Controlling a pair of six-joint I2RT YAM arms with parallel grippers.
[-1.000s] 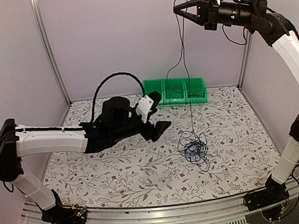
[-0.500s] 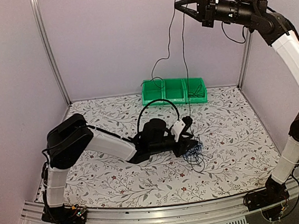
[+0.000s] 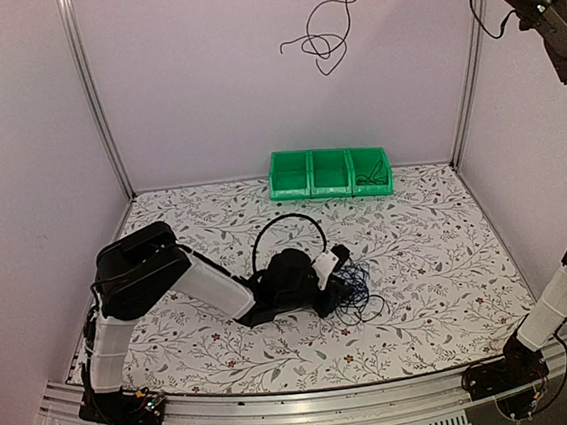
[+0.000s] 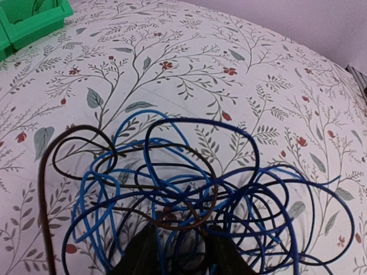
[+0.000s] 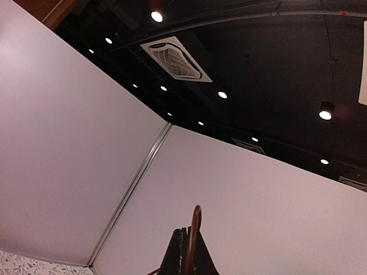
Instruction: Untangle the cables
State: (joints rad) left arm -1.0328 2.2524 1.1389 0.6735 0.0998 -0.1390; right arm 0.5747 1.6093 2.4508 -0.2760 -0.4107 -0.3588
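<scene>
A loose tangle of thin blue and black cables lies on the floral table just right of centre. My left gripper reaches into it from the left. In the left wrist view the tangle fills the lower half of the frame and my two dark fingertips stand close together with several wires between them. My right gripper is raised high at the top right, its tips beyond the top view's edge. It is shut on a thin dark cable. That cable dangles in the air in a small loop, apart from the tangle.
A green bin with three compartments stands at the back of the table; a thin dark cable lies in its right compartment. Metal posts and walls close the sides. The left arm's thick black cable arches over its wrist.
My right gripper has risen further and pulled its dark cable free of the tangle, so it now hangs in the air. My left gripper has pushed into the tangle, shifting it slightly left.
</scene>
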